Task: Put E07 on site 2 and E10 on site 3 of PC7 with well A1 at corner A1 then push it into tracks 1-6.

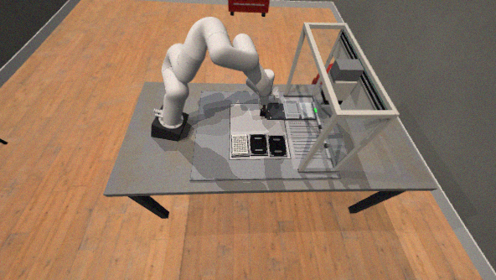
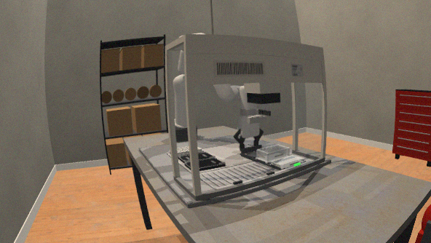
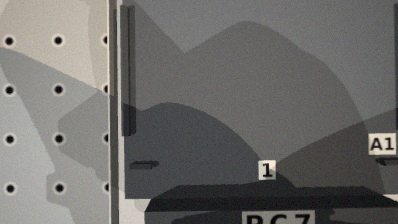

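The dark carrier PC7 (image 1: 289, 110) lies in the rails at the far left tracks, under the instrument frame. A green lamp (image 1: 315, 110) glows behind it and also shows in the exterior view (image 2: 297, 164). The deep-well block E07 (image 2: 271, 152) sits on site 2, and the flat plate E10 (image 2: 289, 161) on site 3. Site 1 (image 3: 240, 115) is bare in the wrist view, with its A1 mark (image 3: 382, 144) and the PC7 label (image 3: 277, 218) by the handle (image 3: 270, 192). My gripper (image 2: 248, 143) is low at the handle end, holding the handle. The white plate E01 (image 1: 240, 144) sits in nest S1.
Nests S2 (image 1: 258, 144) and S3 (image 1: 277, 145) are empty black frames beside E01. The instrument's frame posts (image 2: 192, 153) and its overhead head (image 2: 263, 97) stand close around my arm. Bare rail tracks (image 1: 306, 140) run to the right of the carrier.
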You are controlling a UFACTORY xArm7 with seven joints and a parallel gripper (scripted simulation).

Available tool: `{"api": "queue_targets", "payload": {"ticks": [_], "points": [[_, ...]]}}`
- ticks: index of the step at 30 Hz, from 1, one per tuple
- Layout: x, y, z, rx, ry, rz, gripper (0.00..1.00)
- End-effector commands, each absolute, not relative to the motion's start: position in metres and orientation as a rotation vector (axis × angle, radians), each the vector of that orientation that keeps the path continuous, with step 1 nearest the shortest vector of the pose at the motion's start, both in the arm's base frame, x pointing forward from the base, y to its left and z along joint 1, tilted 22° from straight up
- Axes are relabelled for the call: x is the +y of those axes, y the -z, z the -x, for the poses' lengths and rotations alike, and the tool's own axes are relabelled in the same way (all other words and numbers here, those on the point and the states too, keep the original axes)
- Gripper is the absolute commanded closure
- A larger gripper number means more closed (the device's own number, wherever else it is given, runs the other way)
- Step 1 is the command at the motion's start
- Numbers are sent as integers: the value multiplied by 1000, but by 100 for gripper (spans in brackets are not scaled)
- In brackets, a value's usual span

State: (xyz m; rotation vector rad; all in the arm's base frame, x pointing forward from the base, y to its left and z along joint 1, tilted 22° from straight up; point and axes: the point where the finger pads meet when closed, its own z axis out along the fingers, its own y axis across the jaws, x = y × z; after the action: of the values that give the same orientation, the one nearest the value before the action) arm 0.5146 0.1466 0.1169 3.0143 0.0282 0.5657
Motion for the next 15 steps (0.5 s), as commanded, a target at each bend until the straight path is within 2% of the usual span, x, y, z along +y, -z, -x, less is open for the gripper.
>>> {"api": "queue_targets", "payload": {"ticks": [1,15], "points": [[148,-118,-515,29,-571,-3015,18],[147,-116,-508,29,-571,-3015,18]]}}
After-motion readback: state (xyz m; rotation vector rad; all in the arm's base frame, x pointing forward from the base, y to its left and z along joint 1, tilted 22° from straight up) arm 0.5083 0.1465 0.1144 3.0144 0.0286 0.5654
